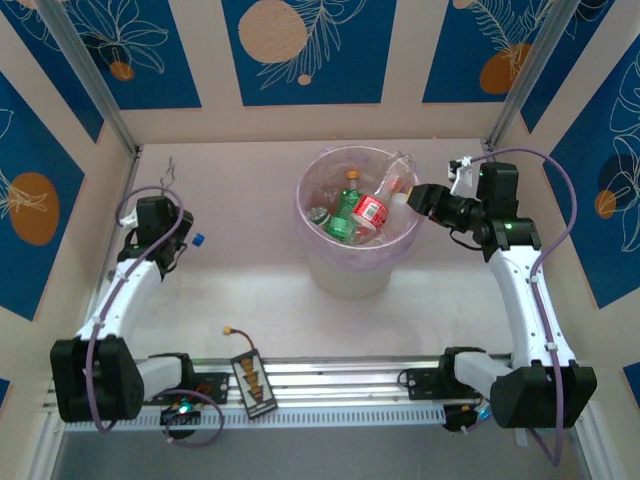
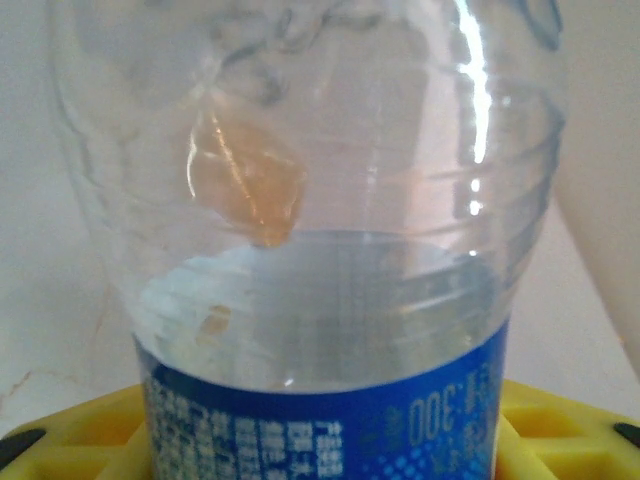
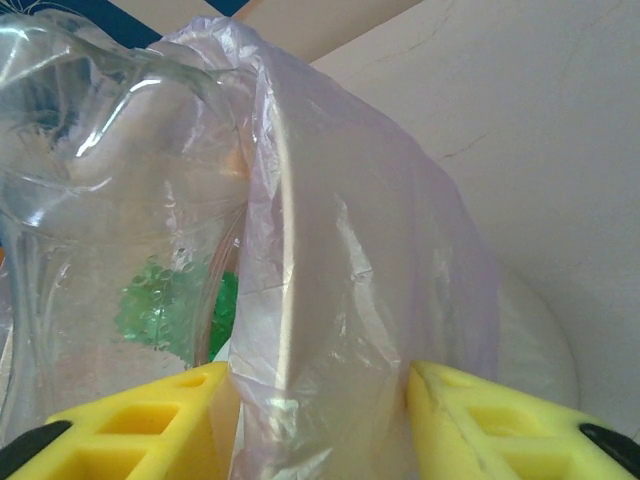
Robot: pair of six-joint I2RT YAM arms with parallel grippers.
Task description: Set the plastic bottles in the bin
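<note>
Left gripper (image 1: 184, 243) is clamping the blue bottle (image 2: 320, 300), well left of the bin (image 1: 345, 275). Right gripper (image 1: 413, 197) is pinching the bin's bagged rim. Other bottles (image 1: 370, 211) are lying inside the bin

Bright, even light from overhead; the desk (image 1: 250, 180) glows pale, shadows faint. White glare streaks the close blue-labelled bottle (image 2: 330, 250), soft in focus; the bin (image 3: 330, 300) looks hazy up close
</note>
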